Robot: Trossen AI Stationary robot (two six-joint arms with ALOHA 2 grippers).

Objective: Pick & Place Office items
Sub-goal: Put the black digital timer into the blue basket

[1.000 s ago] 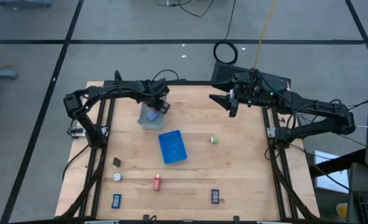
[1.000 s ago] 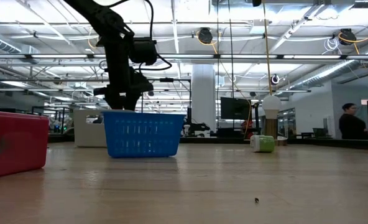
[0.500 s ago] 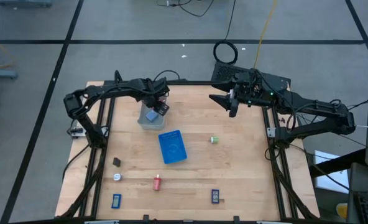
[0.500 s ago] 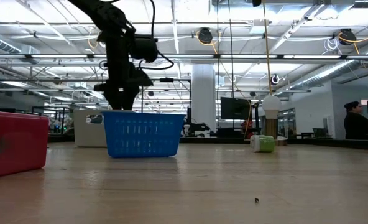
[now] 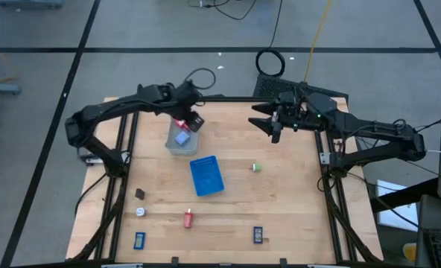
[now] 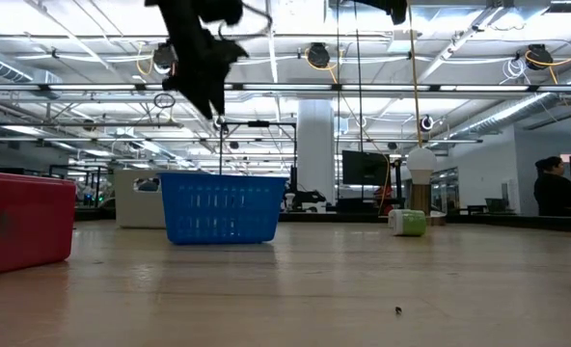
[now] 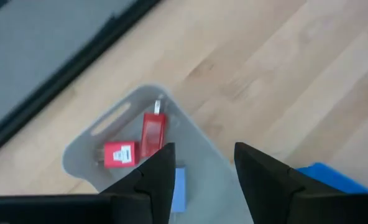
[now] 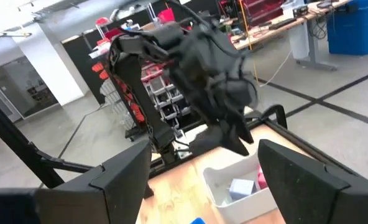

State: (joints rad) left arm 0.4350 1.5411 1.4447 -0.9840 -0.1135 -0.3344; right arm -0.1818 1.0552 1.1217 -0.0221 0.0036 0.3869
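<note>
**Left arm above grey tray; loose pieces lay toward the near edge**

- Left gripper (image 5: 193, 121): hung over the grey rectangular plastic tray (image 5: 170, 146), fingers parted, nothing between them.
- Tray contents: two small red pieces (image 7: 143, 140) side by side, one pale blue block (image 5: 182, 138).
- Right gripper (image 5: 275, 129): waited at the far right of the wooden table (image 5: 295, 201), fingers spread, empty.
- Loose items: small green piece (image 5: 255, 167), nearer the right arm; red cylinder (image 5: 188, 219), white piece (image 5: 141, 212), dark brown piece (image 5: 140, 193), nearer the left.
- Obstruction: blue slatted basket (image 5: 206, 176) stood between tray and the near pieces.
</note>
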